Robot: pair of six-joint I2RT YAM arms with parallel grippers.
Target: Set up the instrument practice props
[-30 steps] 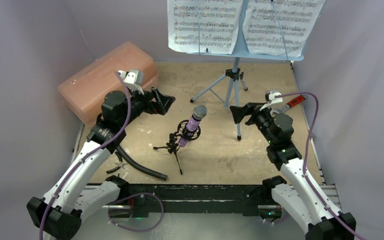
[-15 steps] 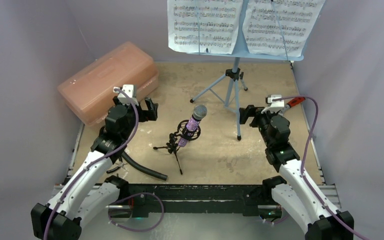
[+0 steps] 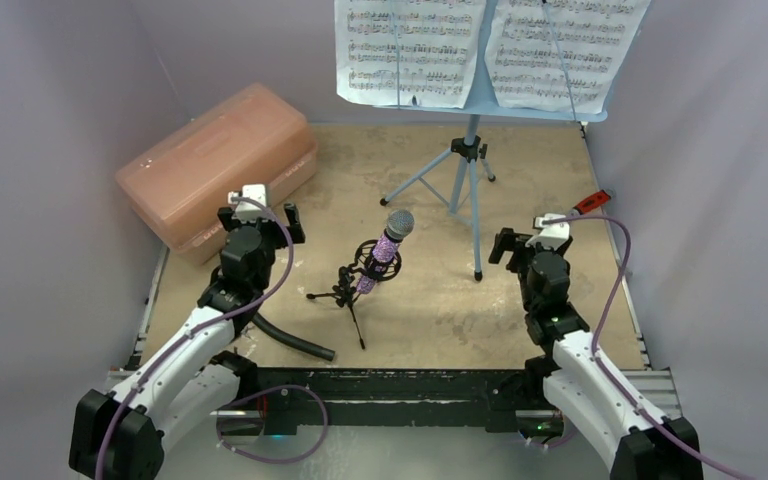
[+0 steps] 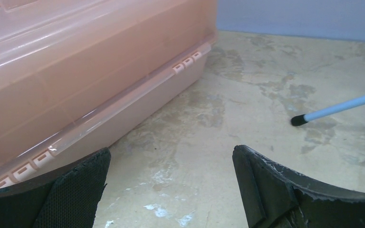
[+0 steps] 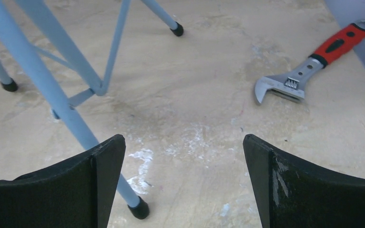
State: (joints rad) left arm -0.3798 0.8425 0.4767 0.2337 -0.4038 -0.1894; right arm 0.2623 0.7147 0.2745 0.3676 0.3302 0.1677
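The light blue music stand [image 3: 471, 160] rises on its tripod at the back centre, with two white sheet-music pages [image 3: 410, 50] on its desk. A glittery purple microphone [image 3: 391, 243] leans in the ring of the small black mic stand [image 3: 348, 290] mid-table. My left gripper [image 3: 260, 220] hovers left of the mic, close to the pink box, open and empty [image 4: 171, 180]. My right gripper [image 3: 528, 245] sits just right of the stand's near leg [image 5: 52, 90], open [image 5: 184, 175], with nothing between its fingers.
A pink translucent box [image 3: 215, 165] lies at the back left, its side filling the left wrist view [image 4: 76, 71]. A black curved hose [image 3: 290, 340] rests near the left arm's base. A red-handled wrench [image 5: 313, 66] lies by the right wall [image 3: 590, 203].
Both arms have drawn back from the microphone toward the near edge. The left gripper swung left toward the box; the right gripper swung right, away from the stand's leg.
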